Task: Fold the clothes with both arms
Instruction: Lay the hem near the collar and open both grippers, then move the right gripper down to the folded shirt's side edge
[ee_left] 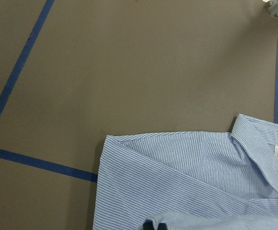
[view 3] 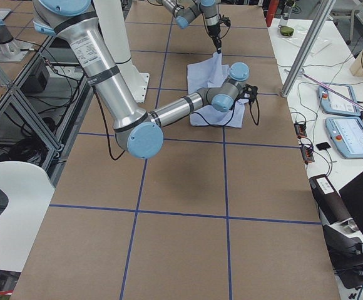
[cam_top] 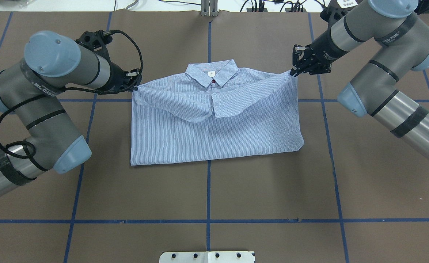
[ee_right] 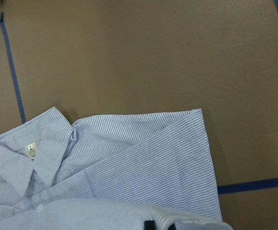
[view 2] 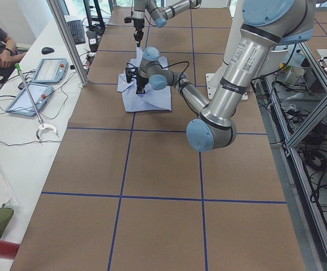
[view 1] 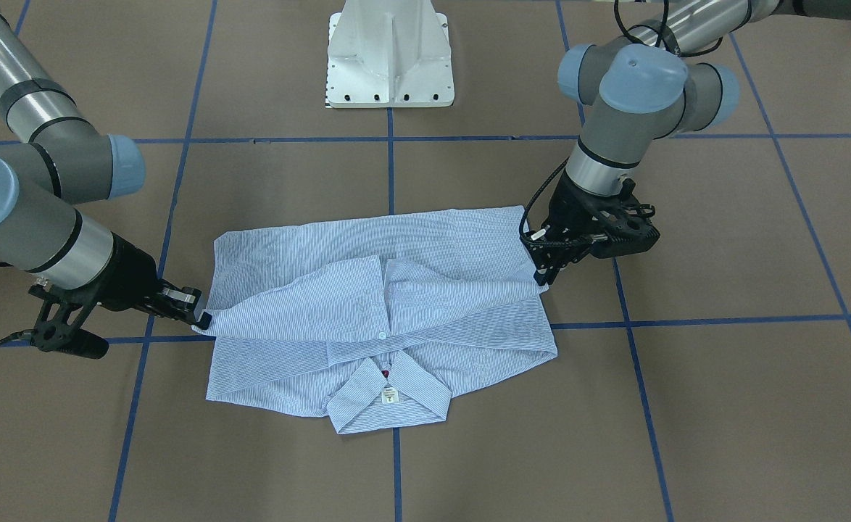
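**Shirt and both grippers at mid-fold.** The striped shirt [cam_top: 214, 124] lies at the middle of the brown table [cam_top: 214, 190], across a blue tape line [cam_top: 208, 190]. Its collar [cam_top: 212, 75] is on the side far from the robot. A loose layer of cloth is drawn up towards the collar and sags in the centre.

The white neck label [ee_right: 31, 149] sits inside the collar. It bears a dark mark resembling the numeral 2, and the smaller print beneath is too fine to read. A red button [view 1: 385, 374] shows just beside the label.

The left gripper [cam_top: 136, 86] is at the shirt's far left corner, its jaws clenched on the cloth edge. The right gripper [cam_top: 295, 71] is at the far right corner and likewise pinches the raised edge.

White lettering runs along a black band [cam_top: 397, 34] on the right arm but is not legible. The robot's white base [view 1: 389, 54] stands on the near side, well apart from the shirt.
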Motion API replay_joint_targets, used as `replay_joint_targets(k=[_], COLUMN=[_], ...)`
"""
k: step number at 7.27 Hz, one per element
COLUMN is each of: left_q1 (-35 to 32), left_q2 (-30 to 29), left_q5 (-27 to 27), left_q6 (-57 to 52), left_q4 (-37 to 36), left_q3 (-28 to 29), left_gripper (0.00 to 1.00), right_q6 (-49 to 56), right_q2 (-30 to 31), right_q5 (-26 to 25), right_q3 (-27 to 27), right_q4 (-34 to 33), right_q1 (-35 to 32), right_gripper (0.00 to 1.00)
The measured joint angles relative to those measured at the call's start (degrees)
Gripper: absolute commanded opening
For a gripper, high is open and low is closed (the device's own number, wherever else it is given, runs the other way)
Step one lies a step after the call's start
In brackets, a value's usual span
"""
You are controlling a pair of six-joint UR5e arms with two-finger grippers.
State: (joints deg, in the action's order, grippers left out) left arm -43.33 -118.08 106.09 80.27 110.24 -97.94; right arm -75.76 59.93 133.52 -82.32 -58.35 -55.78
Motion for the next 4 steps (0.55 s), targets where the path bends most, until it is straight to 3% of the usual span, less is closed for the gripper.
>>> replay_joint_targets(k=[1, 4], left_q1=[0.0, -0.2], left_q2=[0.1, 0.3], left_q5=[-0.1, -0.3], left_q6=[-0.2, -0.4], left_q4=[-0.1, -0.3], left_q3=[0.0, -0.2], left_gripper=[0.99, 0.99], right_q6=[-0.1, 0.0], right_q2=[0.1, 1.2], right_q5=[-0.4, -0.8], right_q3=[0.2, 0.1], right_q4=[-0.1, -0.2], right_q1=[0.0, -0.2], right_gripper=[0.99, 0.99])
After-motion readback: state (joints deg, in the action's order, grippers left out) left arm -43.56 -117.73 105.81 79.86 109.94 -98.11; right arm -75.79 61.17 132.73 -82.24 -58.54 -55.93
